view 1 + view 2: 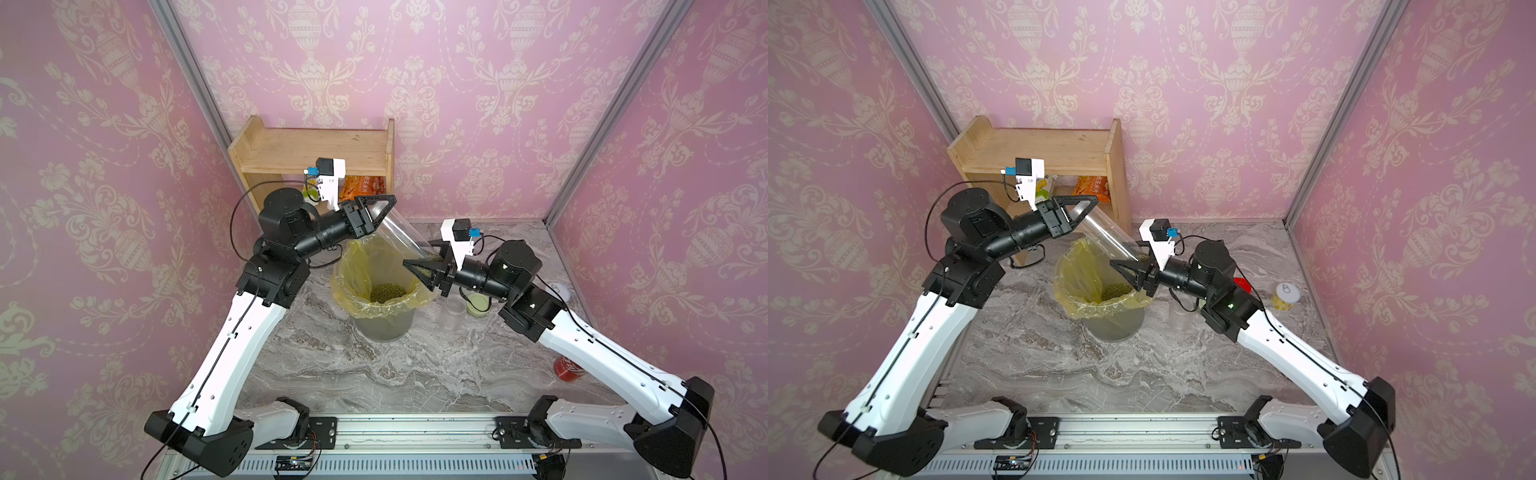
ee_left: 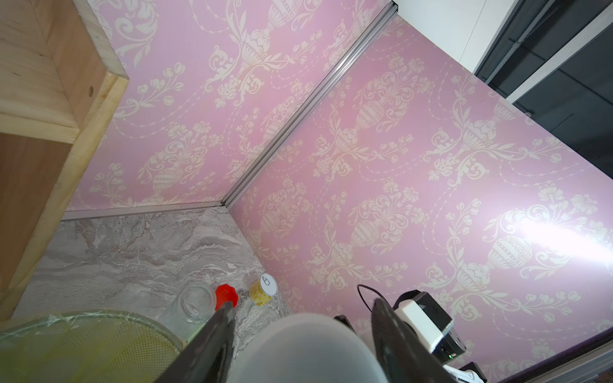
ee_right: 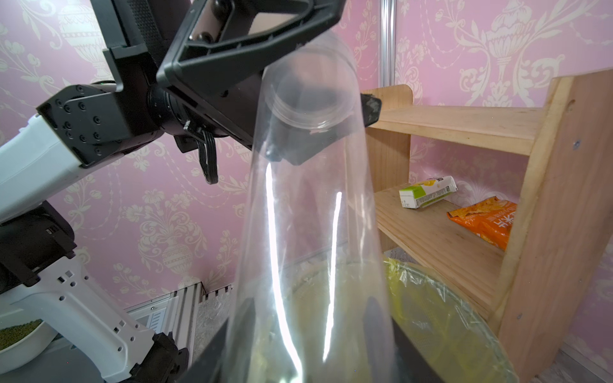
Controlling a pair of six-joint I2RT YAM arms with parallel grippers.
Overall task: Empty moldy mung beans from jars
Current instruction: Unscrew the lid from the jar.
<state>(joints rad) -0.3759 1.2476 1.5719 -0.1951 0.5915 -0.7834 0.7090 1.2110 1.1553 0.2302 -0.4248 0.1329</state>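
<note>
Top views both show the tall jar (image 1: 405, 235) slung between my two arms, slanted over the far side of the grey bin (image 1: 386, 326). The right gripper (image 1: 415, 268) is pinched on the jar's low end, where the last mung beans (image 1: 431, 259) have slid. A bigger heap sits in the bin's yellow bag (image 1: 353, 266). The left gripper (image 1: 384, 203) sits at the raised end. A second jar (image 1: 453, 311) stands open and empty beside the bin.

Left wrist view: the fingers (image 2: 219, 335) stand on either side of a cloudy, translucent lid (image 2: 308, 345). I cannot tell whether they bite it or only flank it.

Right wrist view: the wall is thin, clear and glossy, and I can see the threaded neck (image 3: 311, 99) right through it.

I judge this jar light, nearly empty and slick. Its side would probably dent under a hard squeeze, and the loose beans shift weight toward the low end. I would grip only the stiffer ends, base and lid, never mid-wall. I would hold the base firmly while the lid is turned, because the long body could twist in a loose grip.
</note>
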